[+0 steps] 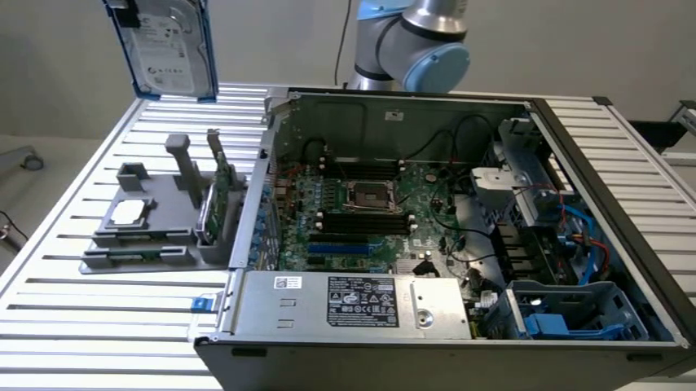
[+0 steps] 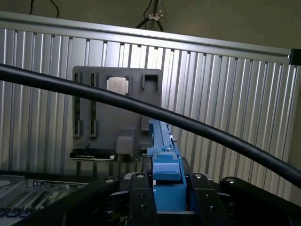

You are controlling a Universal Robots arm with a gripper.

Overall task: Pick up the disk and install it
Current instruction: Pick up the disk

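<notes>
- The disk (image 1: 169,49) hangs in the air at the far left of the exterior view. It is upright, its white label faces the camera, and a blue carrier frames it. It is above the back corner of the table (image 1: 55,244) and touches nothing below.
- The gripper (image 2: 167,195) is clamped on the disk. In the wrist view black fingers (image 2: 141,197) press on both sides of the blue carrier.
- A black cable (image 2: 207,129) crosses the wrist view in front of the table.
- Under the disk a grey holder (image 1: 163,236) lies on the table. A small square chip (image 1: 129,212) lies flat in it. A green card (image 1: 221,191) stands upright at its right side, just beside the case wall.
- Further right the open case (image 1: 413,122) lies on its side. The board (image 1: 359,220) is inside, with a socket (image 1: 370,195) near its middle.
- A power supply (image 1: 348,301) with a white label sits along the near edge of the case.
- The arm (image 1: 419,41) rises behind the case.
- A blue cage (image 1: 576,314) sits in the near right corner of the case, well apart from the disk.
</notes>
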